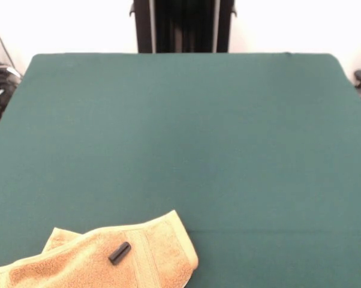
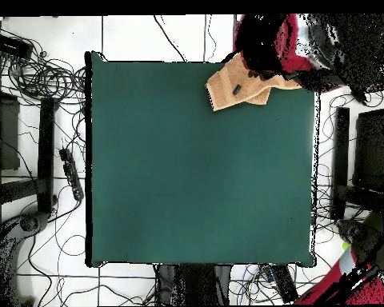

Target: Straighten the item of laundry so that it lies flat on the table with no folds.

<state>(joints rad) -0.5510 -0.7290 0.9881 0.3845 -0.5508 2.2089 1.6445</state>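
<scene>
Your worktop (image 1: 228, 138) was mostly bare green. The towel (image 1: 108, 258) lay bunched at one corner, edge folded over, partly hanging past the rim (likely dropped there). A small black cylinder (image 1: 119, 252) rested on it. Tool: not visible, state unknown.

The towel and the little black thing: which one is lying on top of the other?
The small black cylinder lies on top. It is dark, short and stick-shaped, resting on the golden-orange towel, which spreads rumpled on the green table.

Black pedestal (image 1: 183, 25) with grey vertical strips, red arm casing (image 2: 357, 289)
</scene>
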